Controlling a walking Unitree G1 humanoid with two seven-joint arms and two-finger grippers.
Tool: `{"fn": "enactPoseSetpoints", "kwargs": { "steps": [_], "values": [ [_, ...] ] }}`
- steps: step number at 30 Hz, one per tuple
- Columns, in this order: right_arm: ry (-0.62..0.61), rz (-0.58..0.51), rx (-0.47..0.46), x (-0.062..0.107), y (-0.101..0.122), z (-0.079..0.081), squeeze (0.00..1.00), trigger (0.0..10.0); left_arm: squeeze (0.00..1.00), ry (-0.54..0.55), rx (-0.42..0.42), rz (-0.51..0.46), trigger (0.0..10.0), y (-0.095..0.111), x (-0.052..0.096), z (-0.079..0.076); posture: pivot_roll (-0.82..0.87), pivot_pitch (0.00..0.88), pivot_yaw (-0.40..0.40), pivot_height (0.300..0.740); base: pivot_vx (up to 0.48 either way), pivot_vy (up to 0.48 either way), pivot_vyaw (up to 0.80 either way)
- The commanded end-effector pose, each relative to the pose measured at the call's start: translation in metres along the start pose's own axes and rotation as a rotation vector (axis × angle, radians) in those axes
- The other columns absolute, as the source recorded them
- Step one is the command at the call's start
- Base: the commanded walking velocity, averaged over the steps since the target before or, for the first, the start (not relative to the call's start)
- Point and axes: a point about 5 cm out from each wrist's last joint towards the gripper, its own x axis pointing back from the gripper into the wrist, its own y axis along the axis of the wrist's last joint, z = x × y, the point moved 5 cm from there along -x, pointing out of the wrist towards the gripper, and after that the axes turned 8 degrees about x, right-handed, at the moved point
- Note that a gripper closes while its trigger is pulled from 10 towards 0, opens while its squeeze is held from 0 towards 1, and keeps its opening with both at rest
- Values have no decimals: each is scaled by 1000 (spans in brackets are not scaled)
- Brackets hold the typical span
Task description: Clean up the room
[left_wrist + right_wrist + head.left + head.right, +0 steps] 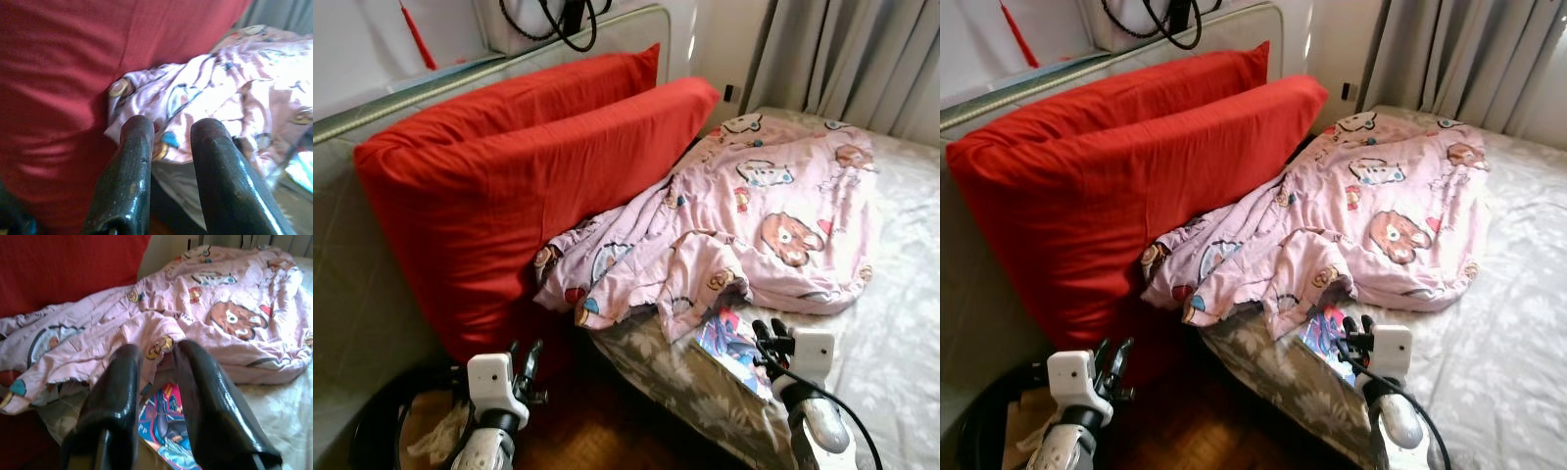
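We see a crumpled pink cartoon-print blanket (754, 215) lying on the bed (901, 323), its edge draped against a folded red mattress (509, 166). A colourful book (732, 345) lies partly under the blanket hem. Our right end effector (770, 336) hovers just above the book, fingers slightly spread, empty. Our left end effector (530, 364) hangs near the folded mattress, fingers slightly spread, empty.

Silver arms carry white wrist blocks; left gripper (530, 360) and right gripper (768, 333) show glossy black fingers (205, 401), black cable trailing.
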Motion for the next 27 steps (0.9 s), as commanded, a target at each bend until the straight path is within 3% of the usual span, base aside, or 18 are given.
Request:
{"fn": "enactPoseSetpoints", "kwargs": {
  "steps": [1,5,10,13,17,27],
  "values": [
    [16,-33,5,0,10,4,0,10000,0,-21,-19,-19,10000,11,-1,-2,-6,0,9,740,0,0,0],
    [-37,-39,-16,5,12,-1,0,10000,0,-22,-73,-99,10000,40,-14,-1,0,0,21,740,0,0,0],
    [-68,-1,-42,16,1,1,0,10000,0,-29,-104,-121,10000,53,-19,-2,4,0,35,740,0,0,0],
    [-68,4,-34,19,2,4,0,10000,0,-16,-108,-118,10000,56,-18,2,-14,0,45,740,0,0,0],
    [-90,1,-25,18,6,-3,0,10000,0,21,-66,-108,10000,55,-18,7,-18,0,50,740,0,0,0],
    [-90,48,15,13,5,-5,0,10000,0,-6,-43,-94,10000,54,-22,-1,-28,0,44,730,0,0,0]
  ]
}}
